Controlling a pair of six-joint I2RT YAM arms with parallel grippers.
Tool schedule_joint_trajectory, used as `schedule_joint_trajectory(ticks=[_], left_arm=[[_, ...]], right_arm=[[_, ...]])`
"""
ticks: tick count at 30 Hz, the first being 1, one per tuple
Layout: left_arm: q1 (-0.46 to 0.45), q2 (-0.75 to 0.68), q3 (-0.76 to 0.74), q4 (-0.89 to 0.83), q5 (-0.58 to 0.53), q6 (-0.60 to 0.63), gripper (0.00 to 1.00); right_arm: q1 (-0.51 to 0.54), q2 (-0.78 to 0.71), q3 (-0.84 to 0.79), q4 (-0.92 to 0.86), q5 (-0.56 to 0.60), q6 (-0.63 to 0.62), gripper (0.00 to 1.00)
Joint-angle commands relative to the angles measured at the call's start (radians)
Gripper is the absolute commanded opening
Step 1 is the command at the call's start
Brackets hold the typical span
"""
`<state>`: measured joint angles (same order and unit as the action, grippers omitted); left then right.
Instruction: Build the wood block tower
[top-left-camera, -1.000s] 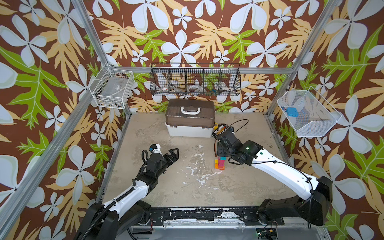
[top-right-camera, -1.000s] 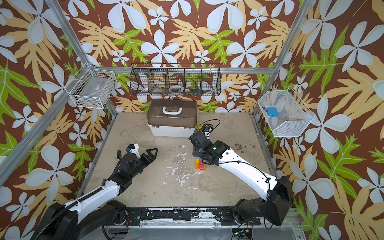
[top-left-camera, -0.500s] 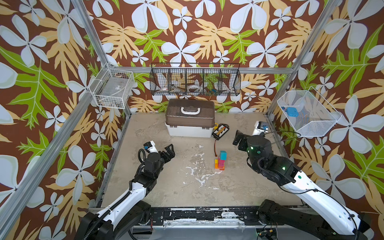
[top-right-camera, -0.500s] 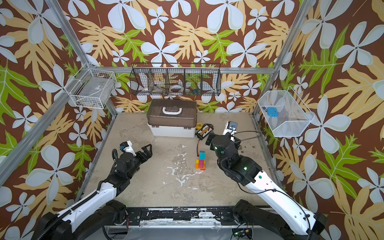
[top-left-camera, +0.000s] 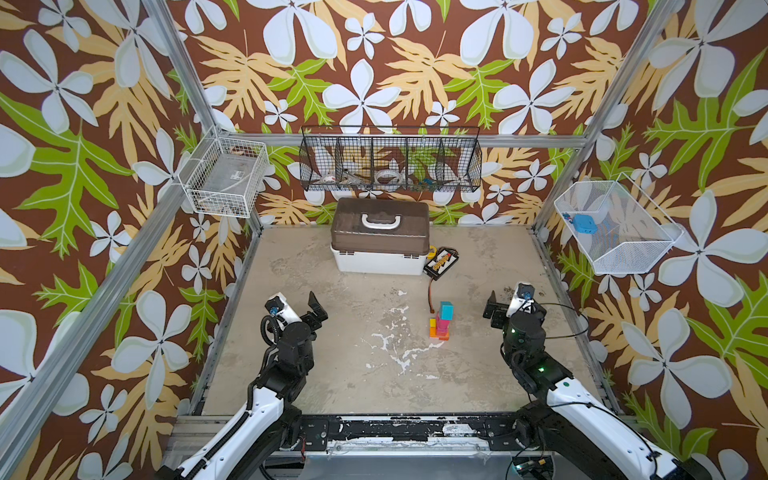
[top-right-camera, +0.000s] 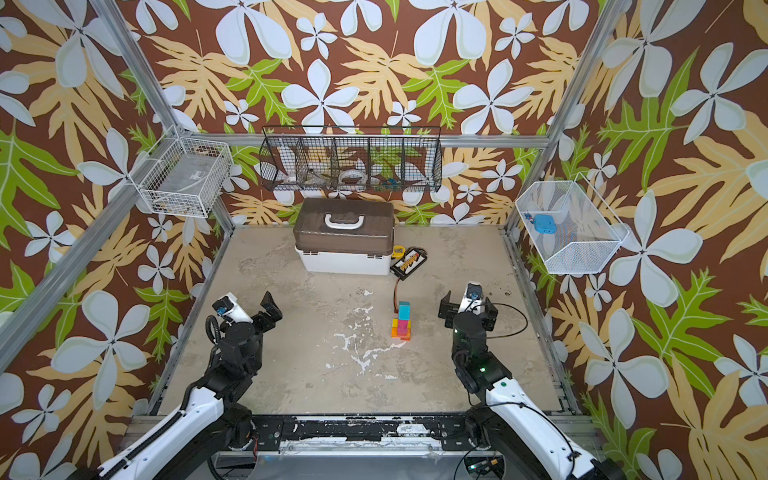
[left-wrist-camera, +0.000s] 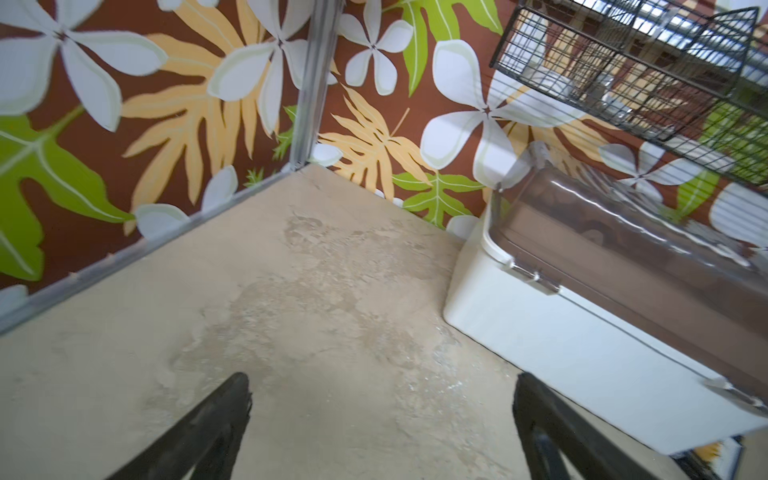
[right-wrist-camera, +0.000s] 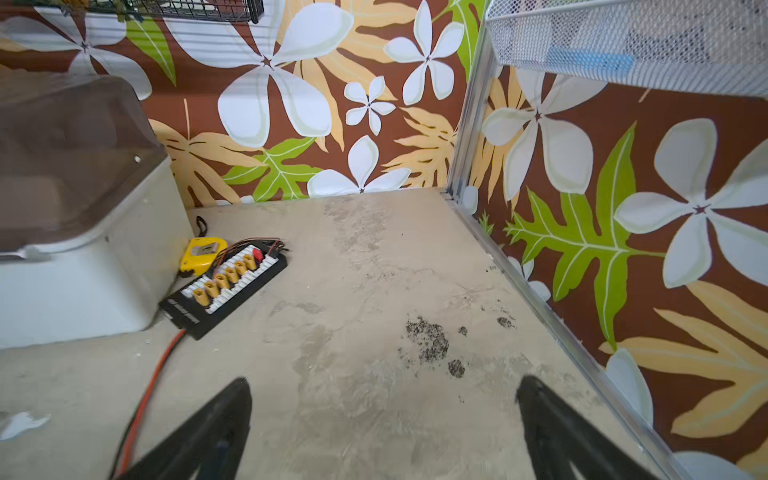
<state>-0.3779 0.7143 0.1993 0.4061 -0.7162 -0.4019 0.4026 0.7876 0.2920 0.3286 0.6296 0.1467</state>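
Observation:
The tower (top-left-camera: 442, 323) (top-right-camera: 402, 323) stands alone on the floor right of centre in both top views. It is a narrow stack of wood blocks: orange and yellow at the foot, pink and magenta above, and a teal cube (top-left-camera: 447, 309) (top-right-camera: 404, 309) on top. My left gripper (top-left-camera: 316, 309) (top-right-camera: 270, 311) (left-wrist-camera: 382, 386) is open and empty, well to the left of the tower. Over bare floor to the tower's right, my right gripper (top-left-camera: 514, 308) (top-right-camera: 468, 309) (right-wrist-camera: 382, 390) hangs open and empty. Neither wrist view shows the tower.
A white box with a brown lid (top-left-camera: 380, 237) (left-wrist-camera: 582, 324) (right-wrist-camera: 62, 249) stands at the back. Beside it lie a black and yellow pack (top-left-camera: 442, 262) (right-wrist-camera: 224, 286) with a red wire and a yellow tape measure (right-wrist-camera: 203, 253). Wire baskets (top-left-camera: 390, 164) hang on the walls.
My right gripper opened and drew back from the tower to the right, leaving the teal cube on top. The left arm pulled back a little toward the left.

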Motion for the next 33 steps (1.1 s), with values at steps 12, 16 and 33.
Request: schedule_joint_trajectory(ticks=[12,16,33], left_arm=[[0.079,0.385,-0.124,0.62,-0.042,0.324,1.0],[0.127,0.496,-0.105,0.755,0.009,0.33,1.0],[0.281,0.74,-0.071,0.947,0.364,0.32,1.0]], right_arm=[[-0.156,0.377,-0.177,0.69,-0.047,-0.101,1.0],[-0.157,0.445,-0.181,0.813,-0.089,-0.155,1.0],[-0.334,0.682,-0.115,0.917,-0.344,-0.122,1.0]])
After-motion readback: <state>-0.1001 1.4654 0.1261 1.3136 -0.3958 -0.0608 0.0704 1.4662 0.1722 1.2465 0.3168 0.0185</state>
